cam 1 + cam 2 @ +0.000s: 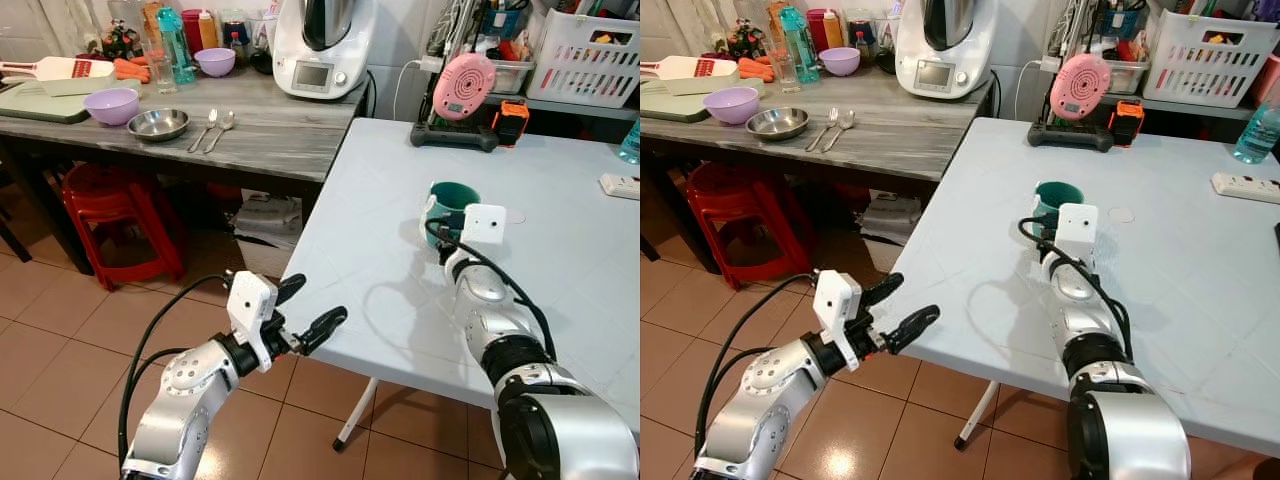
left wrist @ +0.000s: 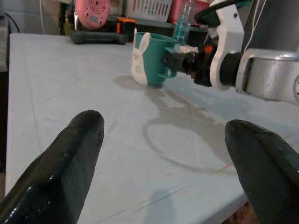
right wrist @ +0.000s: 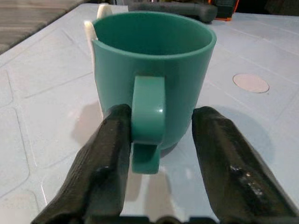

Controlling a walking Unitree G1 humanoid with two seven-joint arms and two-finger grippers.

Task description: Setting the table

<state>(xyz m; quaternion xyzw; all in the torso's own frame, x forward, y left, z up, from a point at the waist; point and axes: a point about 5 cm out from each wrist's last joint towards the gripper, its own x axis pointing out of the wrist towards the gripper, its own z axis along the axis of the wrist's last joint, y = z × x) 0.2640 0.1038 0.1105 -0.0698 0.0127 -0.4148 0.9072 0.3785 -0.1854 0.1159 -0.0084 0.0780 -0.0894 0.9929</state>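
Teal mug stands upright on the white table, our right gripper straddling its handle with fingers slightly apart, our left gripper spread wide by the near-left edge, while bowls and spoons wait on the far-left counter, so we judge little is set.

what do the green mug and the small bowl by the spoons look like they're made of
The mug looks like plastic: smooth, evenly coloured, with a soft sheen and a thick moulded handle. The bowl beside the spoons looks like bare metal, probably steel: grey and reflective.
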